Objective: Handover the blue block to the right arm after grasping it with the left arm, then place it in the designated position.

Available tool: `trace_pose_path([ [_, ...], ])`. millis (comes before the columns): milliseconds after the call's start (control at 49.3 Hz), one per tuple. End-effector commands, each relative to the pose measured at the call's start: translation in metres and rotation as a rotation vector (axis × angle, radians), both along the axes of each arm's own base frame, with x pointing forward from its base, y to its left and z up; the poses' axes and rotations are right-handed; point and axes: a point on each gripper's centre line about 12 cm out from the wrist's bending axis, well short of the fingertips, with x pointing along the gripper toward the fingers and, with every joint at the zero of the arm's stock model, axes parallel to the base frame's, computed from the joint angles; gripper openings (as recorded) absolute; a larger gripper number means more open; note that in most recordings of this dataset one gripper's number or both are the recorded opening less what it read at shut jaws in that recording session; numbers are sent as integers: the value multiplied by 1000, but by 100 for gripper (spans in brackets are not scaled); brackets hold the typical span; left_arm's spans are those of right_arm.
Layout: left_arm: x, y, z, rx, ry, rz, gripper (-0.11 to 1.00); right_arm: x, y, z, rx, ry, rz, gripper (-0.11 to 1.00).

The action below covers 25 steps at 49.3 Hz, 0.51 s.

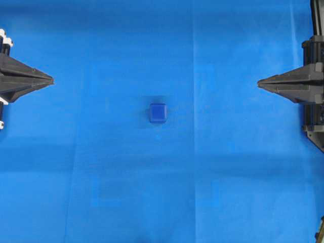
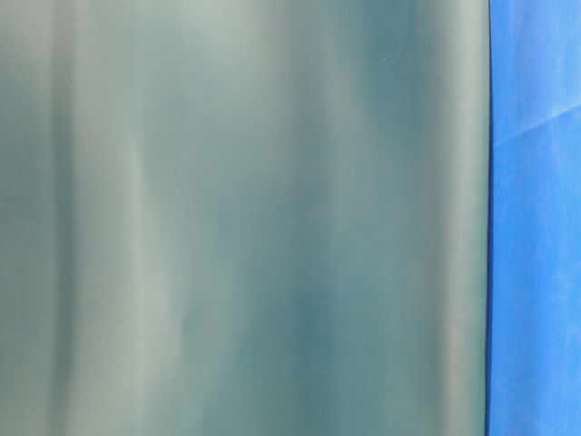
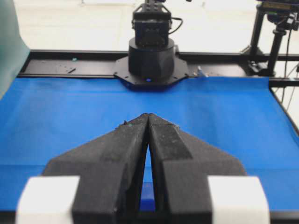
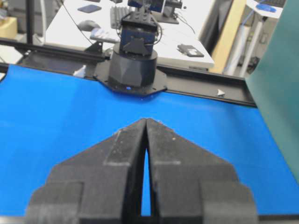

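1 overhead view straight down, 2 opposed wrist views across the shared blue cloth (image 1: 101, 61).

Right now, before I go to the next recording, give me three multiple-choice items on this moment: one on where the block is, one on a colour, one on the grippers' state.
1. Where does the blue block lie?
A. between the two grippers, touching neither
B. inside the left gripper
C. against the right arm's base

2. What colour is the cloth under it?
A. green
B. bright blue
C. white

3. How do the left gripper and right gripper stand?
A. both wide open
B. only the left is shut
C. both shut, empty

Key: 1 A, the overhead view shows bare cloth on both sides; 2 B, lighter than the block; 3 C, the fingertips meet in both wrist views.
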Motion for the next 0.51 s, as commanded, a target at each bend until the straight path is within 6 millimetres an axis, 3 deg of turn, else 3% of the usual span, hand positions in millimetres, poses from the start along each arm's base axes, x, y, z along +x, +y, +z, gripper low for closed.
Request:
trace_pose_path([
  [0,1,0,8,0,-21,1,0,3,0,5,3,-11,0,0],
  [487,3,1,3,0,9,2,0,6,-1,3,2,48,-3,-3],
])
